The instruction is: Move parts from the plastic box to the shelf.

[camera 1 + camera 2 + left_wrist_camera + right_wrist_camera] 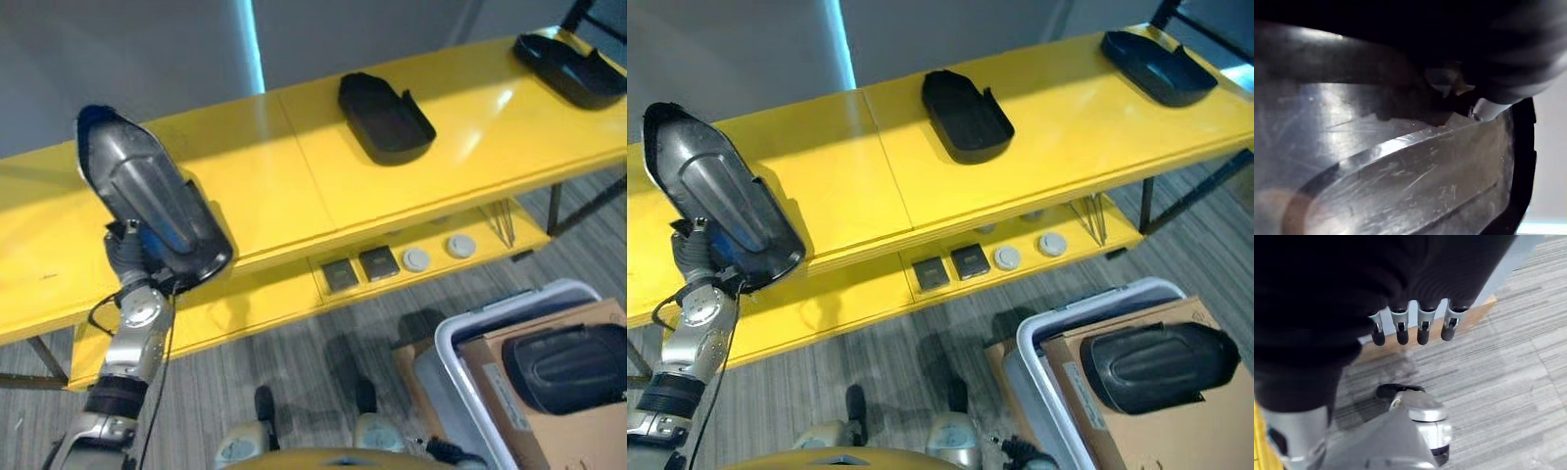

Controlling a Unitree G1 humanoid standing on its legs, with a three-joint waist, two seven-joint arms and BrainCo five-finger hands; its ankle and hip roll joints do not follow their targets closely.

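A long black moulded part (147, 191) with a glossy inner face is held tilted over the left end of the yellow shelf (274, 166). My left hand (127, 257) grips it from below, mostly hidden by it. In the left wrist view a fingertip (1486, 106) presses on the part (1400, 186). Another black part (568, 367) lies on cardboard inside the white plastic box (453, 345) at the lower right. My right hand (1410, 328) hangs over the carpet with relaxed fingers, holding nothing.
Two more black parts lie on the shelf top, one in the middle (384, 117) and one at the far right (573, 67). The lower shelf board carries two dark square pieces (358, 266) and two round discs (438, 252). Grey carpet lies below.
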